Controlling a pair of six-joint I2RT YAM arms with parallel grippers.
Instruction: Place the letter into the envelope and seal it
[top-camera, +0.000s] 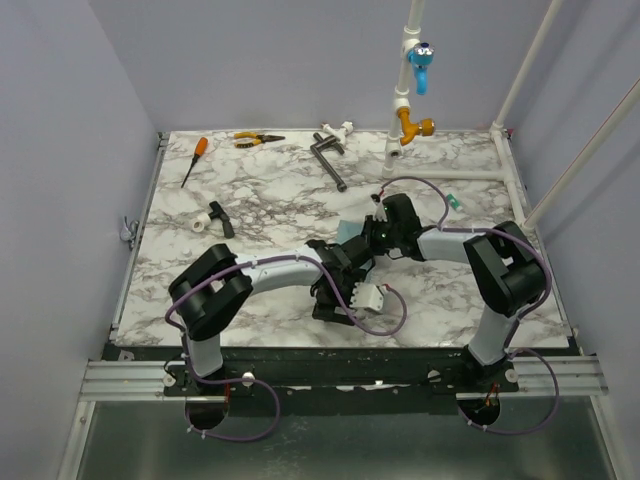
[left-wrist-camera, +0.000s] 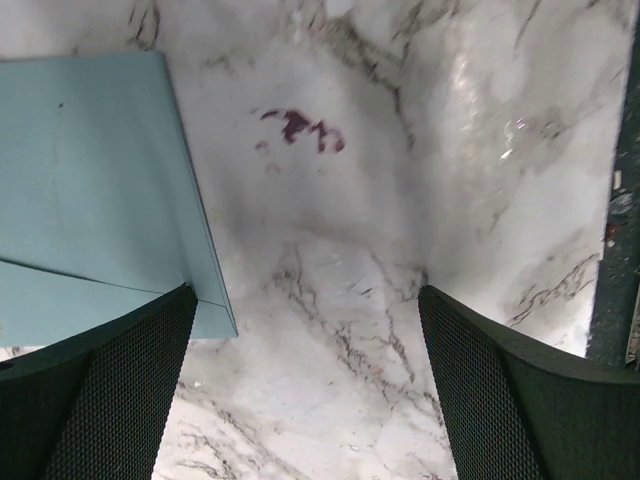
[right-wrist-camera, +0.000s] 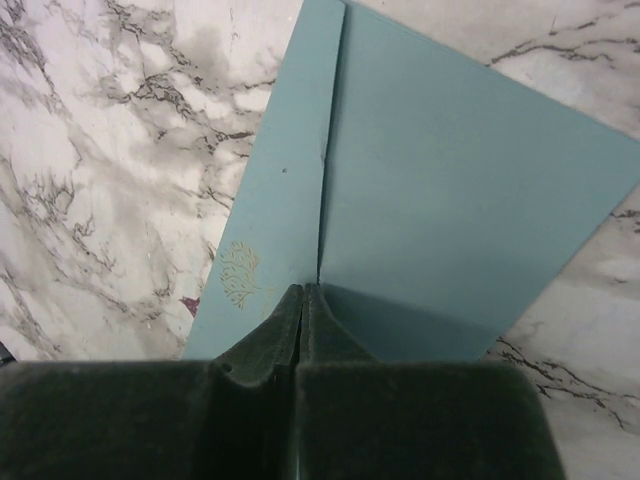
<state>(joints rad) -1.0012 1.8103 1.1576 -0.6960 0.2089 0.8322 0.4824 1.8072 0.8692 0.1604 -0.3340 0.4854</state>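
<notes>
The teal-blue envelope (top-camera: 350, 231) lies flat on the marble table, mostly hidden under both wrists in the top view. In the right wrist view the envelope (right-wrist-camera: 450, 180) fills the middle, its flap folded over and a gold emblem near the edge. My right gripper (right-wrist-camera: 305, 290) (top-camera: 366, 240) is shut, its tips pinching the envelope at the flap's edge. My left gripper (left-wrist-camera: 305, 295) (top-camera: 338, 290) is open over bare marble; its left finger (left-wrist-camera: 110, 390) overlaps the corner of the envelope (left-wrist-camera: 90, 180). The peach letter is out of view.
An orange screwdriver (top-camera: 195, 158), pliers (top-camera: 255, 139), a black handled tool (top-camera: 330, 160), a white roll (top-camera: 200, 222) and a black piece (top-camera: 222, 218) lie at the back left. A white pipe with a blue valve (top-camera: 420, 55) stands at the back right. The table's near edge (left-wrist-camera: 620, 200) is close.
</notes>
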